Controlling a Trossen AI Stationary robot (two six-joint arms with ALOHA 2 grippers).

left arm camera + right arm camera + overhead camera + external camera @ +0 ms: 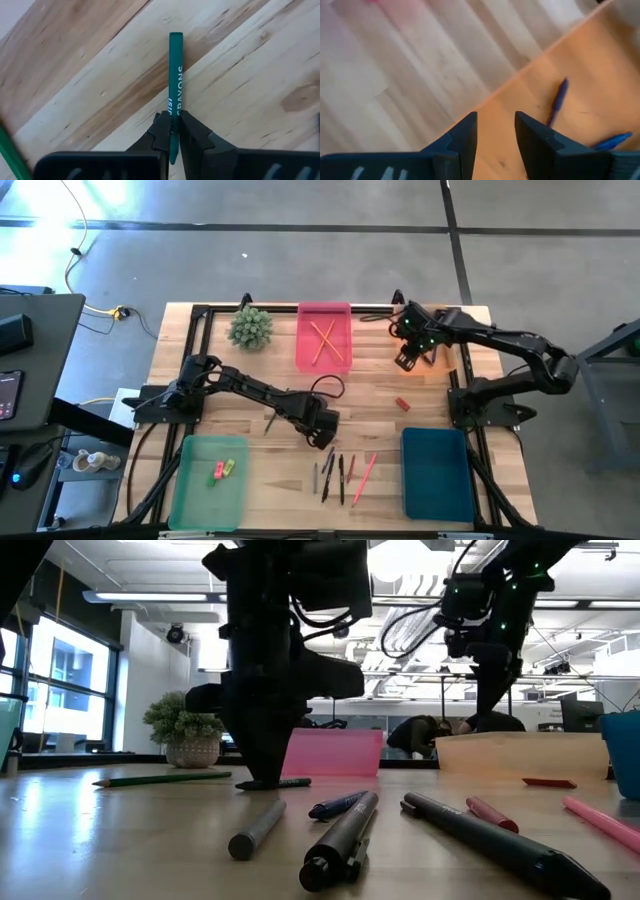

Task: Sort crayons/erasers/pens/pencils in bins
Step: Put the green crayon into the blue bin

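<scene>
Teal crayon [175, 75] sat pinched in the left tool [172, 131]; right tool [495, 131] hung spread, empty; pens [338, 476] lay unsorted on the desk [280, 455].

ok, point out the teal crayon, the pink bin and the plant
teal crayon [175, 75]: left wrist view, mid-shaft beside the lettering.
pink bin [306, 316]: high view, bare floor at the left corner.
plant [250, 327]: high view, middle of the foliage.

Left pincer [327, 442] beside loose pens [338, 476], mid-table.
</scene>
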